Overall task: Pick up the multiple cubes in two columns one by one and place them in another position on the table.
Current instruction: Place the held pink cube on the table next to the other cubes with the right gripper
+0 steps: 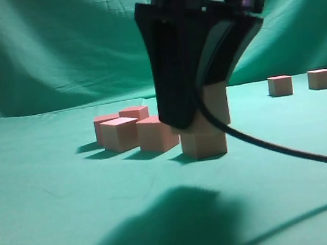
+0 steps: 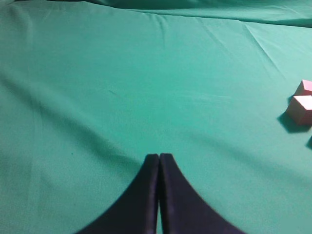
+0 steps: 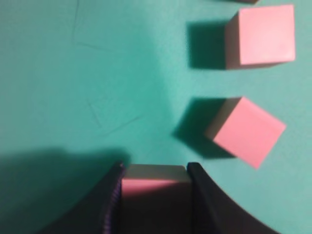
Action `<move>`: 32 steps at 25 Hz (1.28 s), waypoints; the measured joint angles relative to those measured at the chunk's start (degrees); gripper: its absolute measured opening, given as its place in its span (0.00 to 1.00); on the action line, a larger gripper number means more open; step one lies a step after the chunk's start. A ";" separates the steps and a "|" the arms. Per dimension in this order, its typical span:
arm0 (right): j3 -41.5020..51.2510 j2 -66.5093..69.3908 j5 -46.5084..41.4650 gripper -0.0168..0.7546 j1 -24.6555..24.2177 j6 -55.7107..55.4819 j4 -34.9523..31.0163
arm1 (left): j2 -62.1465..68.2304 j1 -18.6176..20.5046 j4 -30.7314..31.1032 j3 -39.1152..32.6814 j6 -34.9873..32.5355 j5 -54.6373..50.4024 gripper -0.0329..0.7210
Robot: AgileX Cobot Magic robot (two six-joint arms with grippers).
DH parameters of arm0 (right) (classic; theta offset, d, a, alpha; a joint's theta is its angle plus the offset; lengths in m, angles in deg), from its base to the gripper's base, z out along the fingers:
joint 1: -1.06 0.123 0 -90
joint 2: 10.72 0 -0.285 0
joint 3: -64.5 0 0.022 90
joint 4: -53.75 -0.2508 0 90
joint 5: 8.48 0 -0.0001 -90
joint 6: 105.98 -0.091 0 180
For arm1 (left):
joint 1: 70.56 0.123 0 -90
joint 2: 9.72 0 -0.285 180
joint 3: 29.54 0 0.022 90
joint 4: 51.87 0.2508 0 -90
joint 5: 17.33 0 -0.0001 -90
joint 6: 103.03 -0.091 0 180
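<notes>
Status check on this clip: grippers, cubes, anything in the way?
Right gripper shut on a cube, just above another cube. Left gripper shut, empty, over bare table. Two cubes sit close beside the right gripper.

A: What is the big black thing?

B: That is the right gripper [image 1: 202, 113]. It hangs over the middle of the green table [image 1: 51, 196] and holds one cube [image 1: 217, 103] above another cube [image 1: 204, 141].

A: Are there more cubes?

B: Yes. Four cubes [image 1: 129, 131] sit bunched just to its left. Two cubes [image 1: 301, 82] sit near the far right edge.
</notes>
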 joint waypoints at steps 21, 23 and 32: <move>0.00 5.57 4.73 0.38 0.00 -1.23 4.98 | 0.00 0.00 0.00 0.00 0.00 0.00 0.04; 0.00 5.57 4.94 0.38 0.00 -1.23 4.98 | 0.00 0.00 0.00 0.00 0.00 0.00 0.04; 0.00 5.57 5.13 0.38 0.00 -1.23 4.98 | 0.00 0.00 0.00 0.00 0.00 0.00 0.04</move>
